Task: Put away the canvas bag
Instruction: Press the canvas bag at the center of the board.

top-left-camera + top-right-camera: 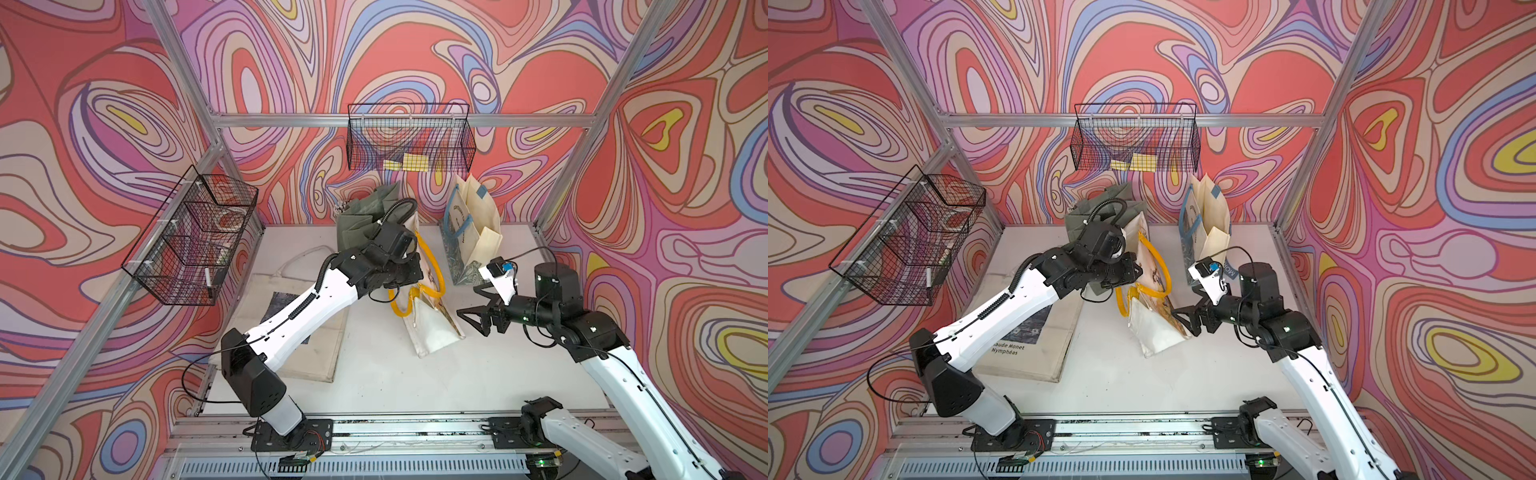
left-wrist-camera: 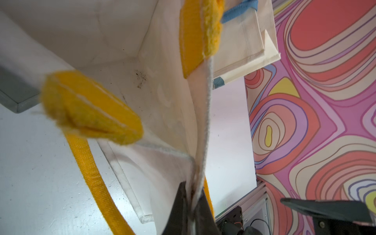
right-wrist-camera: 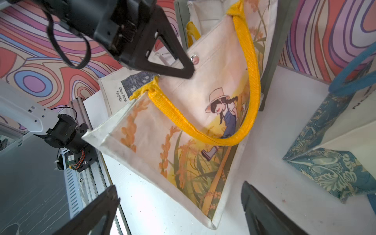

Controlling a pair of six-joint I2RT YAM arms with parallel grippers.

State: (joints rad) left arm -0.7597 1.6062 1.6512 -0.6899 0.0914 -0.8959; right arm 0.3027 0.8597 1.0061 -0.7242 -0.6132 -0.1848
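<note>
The canvas bag [image 1: 434, 332] is cream with yellow handles [image 1: 434, 266] and a print of a girl in a hat [image 3: 221, 105]. It hangs tilted, its bottom corner near the white table. My left gripper [image 1: 409, 274] is shut on the bag's top rim, and the wrist view shows the fabric edge pinched between the jaws [image 2: 192, 187]. My right gripper [image 1: 471, 301] stands open beside the bag's lower right edge, touching nothing. In the right wrist view its fingers [image 3: 109, 195] straddle the bag's bottom corner [image 3: 211, 221] with a wide gap.
A green bag [image 1: 359, 216] stands behind the left arm. A cream bag with blue handles [image 1: 473, 232] stands at the back right. A flat tote with a dark print [image 1: 309, 349] lies under the left arm. Wire baskets hang on the back rail [image 1: 409, 137] and left rail [image 1: 191, 237].
</note>
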